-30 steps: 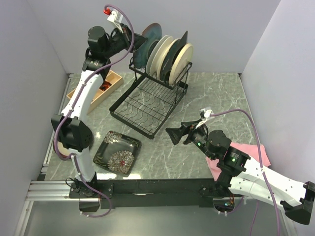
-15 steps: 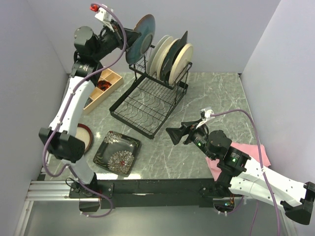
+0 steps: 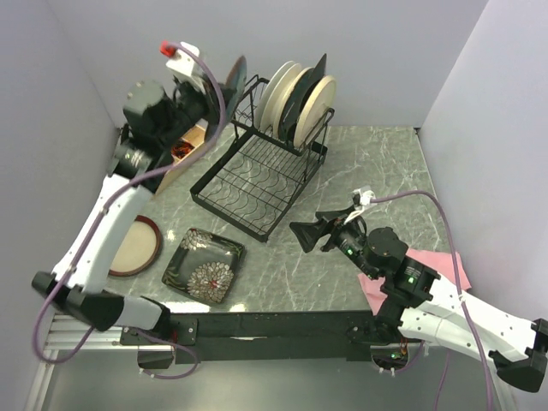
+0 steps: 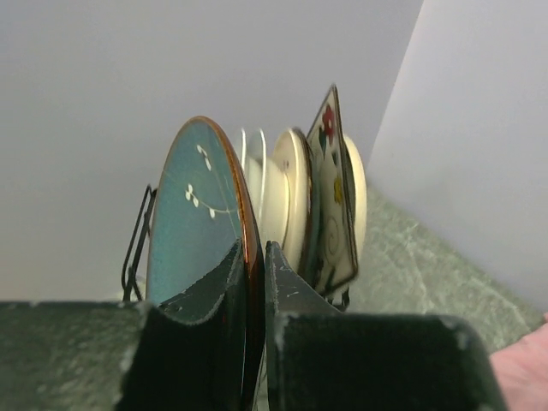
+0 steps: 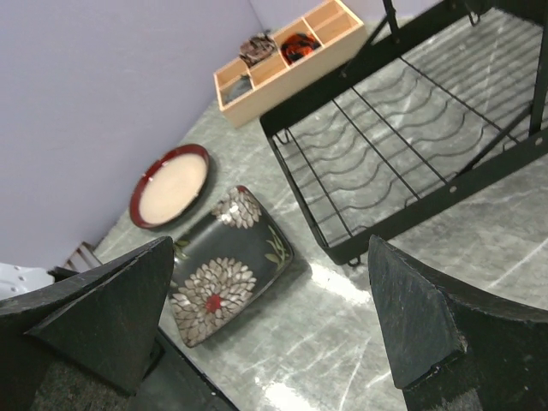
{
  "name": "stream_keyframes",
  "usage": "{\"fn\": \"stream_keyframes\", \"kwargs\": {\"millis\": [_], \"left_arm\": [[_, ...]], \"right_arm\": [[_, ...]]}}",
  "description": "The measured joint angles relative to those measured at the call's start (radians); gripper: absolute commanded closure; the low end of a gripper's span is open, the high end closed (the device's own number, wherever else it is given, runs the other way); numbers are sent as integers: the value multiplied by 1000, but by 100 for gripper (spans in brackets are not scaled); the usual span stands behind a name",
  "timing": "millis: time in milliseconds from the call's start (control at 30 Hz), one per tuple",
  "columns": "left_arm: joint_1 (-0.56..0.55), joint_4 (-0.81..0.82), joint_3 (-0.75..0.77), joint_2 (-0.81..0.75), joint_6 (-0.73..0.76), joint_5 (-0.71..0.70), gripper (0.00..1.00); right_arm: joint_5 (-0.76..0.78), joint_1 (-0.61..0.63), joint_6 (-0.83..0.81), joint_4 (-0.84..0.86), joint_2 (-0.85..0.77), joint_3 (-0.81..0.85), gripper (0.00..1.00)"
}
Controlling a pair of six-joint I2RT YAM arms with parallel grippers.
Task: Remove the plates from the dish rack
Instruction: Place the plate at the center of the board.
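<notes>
My left gripper (image 3: 219, 89) (image 4: 255, 259) is shut on the rim of a round teal plate (image 3: 233, 79) (image 4: 193, 218), held upright in the air just left of the dish rack (image 3: 257, 175). Several plates (image 3: 296, 98) still stand in the rack's upper frame, among them a cream round one (image 4: 296, 193) and a cream square flowered one (image 4: 333, 197). On the table lie a black square flowered plate (image 3: 204, 265) (image 5: 227, 267) and a brown-rimmed tan plate (image 3: 137, 246) (image 5: 171, 186). My right gripper (image 3: 306, 233) (image 5: 271, 248) hangs open and empty, right of the black plate.
A wooden compartment tray (image 3: 190, 144) (image 5: 291, 47) sits behind my left arm at the back left. The rack's flat lower grid (image 5: 411, 141) reaches toward the table's middle. A pink folded cloth (image 3: 456, 268) lies under my right arm. Walls close in on three sides.
My left arm has swung the teal plate left and away from the rack, turning it edge-on to the camera. The arm's move uncovered the tan plate. The right arm has barely moved.
</notes>
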Motion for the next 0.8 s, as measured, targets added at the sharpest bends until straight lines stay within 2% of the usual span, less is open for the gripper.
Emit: {"fn": "stream_keyframes", "kwargs": {"millis": [233,500,667,800], "left_arm": [[-274,-156,-135,-191,140,-297,99],[-549,-274,-325,-396,163,-649,99],[-695,-326,-490,-488,150,-772,99],[-800,-365,-526,-473,140,-853,99]], "right_arm": [[-10,0,23,-40,-56,61,0],[27,2,43,-127,-197,125,0],[90,2,40,-176,-274,167,0],[131,2,29,-208,-284,200,0]]}}
